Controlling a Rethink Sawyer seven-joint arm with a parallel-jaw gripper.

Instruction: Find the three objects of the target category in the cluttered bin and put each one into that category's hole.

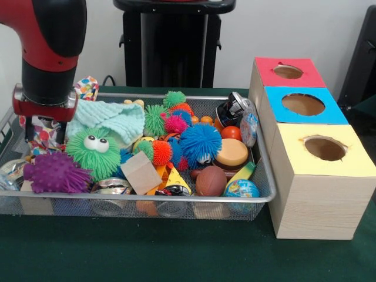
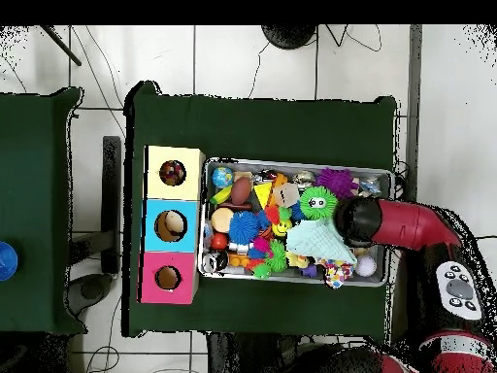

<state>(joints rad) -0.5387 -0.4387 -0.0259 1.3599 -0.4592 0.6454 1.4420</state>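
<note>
A wire mesh bin holds a heap of toys. Among them are a green spiky ball with googly eyes, a purple spiky ball, a blue spiky ball, a brown ball, a globe ball and a wooden block. A teal cloth lies over the back left of the heap. My gripper hangs low at the bin's left end, beside the cloth and in front of a patterned fabric. Seen from overhead, the arm covers the gripper.
To the right of the bin stands a wooden box with a red-topped hole, a blue-topped hole and a yellow-topped hole. From overhead, the box is at the bin's left. Green cloth covers the table.
</note>
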